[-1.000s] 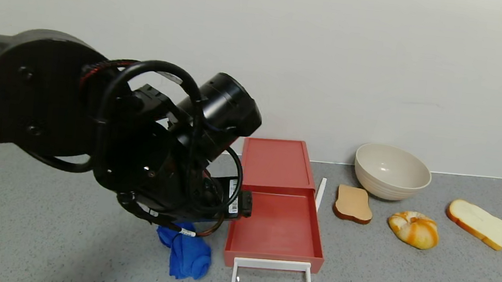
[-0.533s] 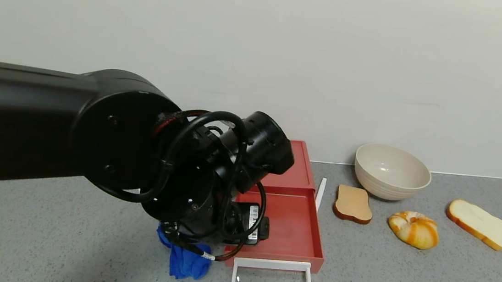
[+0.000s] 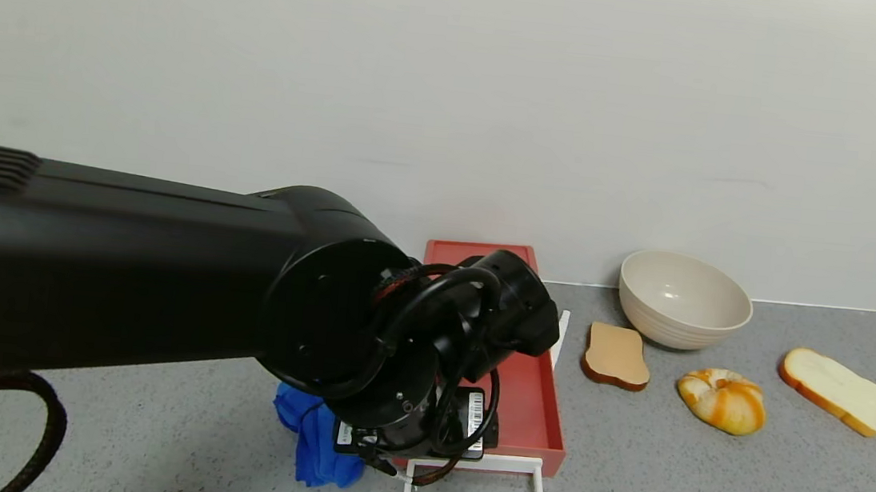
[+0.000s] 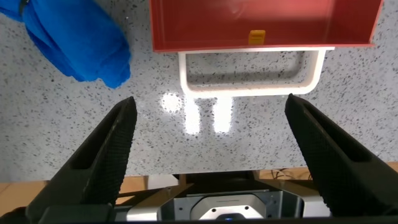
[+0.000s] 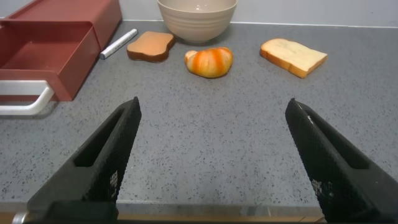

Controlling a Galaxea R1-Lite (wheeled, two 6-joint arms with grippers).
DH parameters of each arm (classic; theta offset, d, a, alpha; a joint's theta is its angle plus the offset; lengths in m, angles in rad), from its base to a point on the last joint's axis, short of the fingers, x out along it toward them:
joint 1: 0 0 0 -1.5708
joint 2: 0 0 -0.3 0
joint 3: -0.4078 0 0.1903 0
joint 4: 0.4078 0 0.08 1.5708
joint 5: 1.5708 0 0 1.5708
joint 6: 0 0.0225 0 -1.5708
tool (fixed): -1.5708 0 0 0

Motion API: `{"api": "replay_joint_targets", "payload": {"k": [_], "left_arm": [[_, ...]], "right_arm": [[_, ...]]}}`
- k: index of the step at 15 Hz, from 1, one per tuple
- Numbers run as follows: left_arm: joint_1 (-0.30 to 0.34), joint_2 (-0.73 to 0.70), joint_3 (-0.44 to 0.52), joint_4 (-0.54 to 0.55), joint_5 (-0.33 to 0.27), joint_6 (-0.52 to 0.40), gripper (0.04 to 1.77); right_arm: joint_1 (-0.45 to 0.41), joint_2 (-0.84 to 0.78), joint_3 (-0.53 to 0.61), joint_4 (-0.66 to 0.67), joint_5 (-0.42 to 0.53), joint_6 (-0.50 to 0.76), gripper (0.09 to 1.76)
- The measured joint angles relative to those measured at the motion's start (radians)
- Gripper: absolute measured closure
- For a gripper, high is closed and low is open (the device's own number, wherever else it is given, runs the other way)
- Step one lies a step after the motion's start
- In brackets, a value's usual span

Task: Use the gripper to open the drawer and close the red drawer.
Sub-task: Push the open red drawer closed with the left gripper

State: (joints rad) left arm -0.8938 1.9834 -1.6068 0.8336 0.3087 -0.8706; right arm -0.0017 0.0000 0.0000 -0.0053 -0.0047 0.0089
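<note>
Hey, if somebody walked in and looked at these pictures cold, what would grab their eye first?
The big black left arm fills the head view, its left gripper open above the counter just in front of the white handle. Next comes the red drawer, pulled open by the wall. To its right sit a beige bowl, two bread slices and an orange bun; a blue cloth lies on its left.

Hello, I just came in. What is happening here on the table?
The robot is working on the red drawer, which stands pulled open with its tray empty. The left gripper hovers open above the table just in front of the white handle, touching nothing. The right gripper is open too and idle off to the side. A blue cloth lies beside the drawer.
</note>
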Motion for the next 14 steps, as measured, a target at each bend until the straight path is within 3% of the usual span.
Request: {"api": "replay_joint_targets", "payload": {"k": [14], "left_arm": [[-0.037, 0.091, -0.001, -0.002, 0.027, -0.166, 0.09]], "right_arm": [[0.0, 0.0, 0.0, 0.0, 0.0, 0.001, 0.14]]}}
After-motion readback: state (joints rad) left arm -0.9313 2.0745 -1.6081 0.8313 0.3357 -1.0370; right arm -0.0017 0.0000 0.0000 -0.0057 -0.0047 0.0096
